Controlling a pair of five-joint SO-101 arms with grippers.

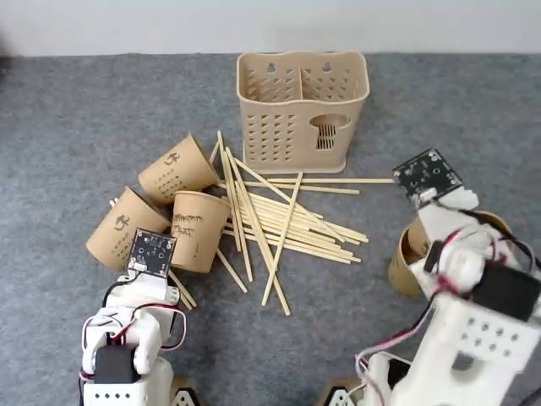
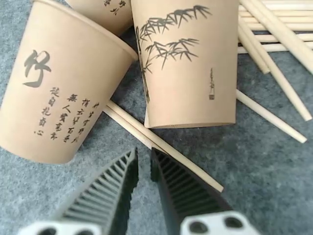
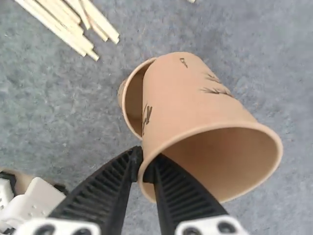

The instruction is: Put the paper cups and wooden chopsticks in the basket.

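A paper cup (image 3: 195, 122) was held by its rim in the right gripper (image 3: 145, 166). The fingers were pinched almost together on the cup wall, one inside the mouth and one outside. Its base appeared to be nested in a second cup (image 3: 131, 105), though this could not be told for certain. The held cup was seen tilted near the right edge of the grey mat (image 1: 76, 110). The basket (image 1: 270, 127) stood upright at the middle of the far edge, well apart from it, with two compartments open at the top.

The step in hand was judged to be setting the cup down near the right edge of the mat. With so thin a pinch, the cup would best be lowered slowly. It would then be at rest before the fingers were parted. A nested cup could slip off if jolted. The wooden chopsticks (image 1: 287, 220) lay scattered between cup and basket.

Three more cups (image 1: 177, 169) lay on their sides toward the left edge. The left gripper (image 2: 143, 161) was just beside them, its fingers nearly closed on nothing.
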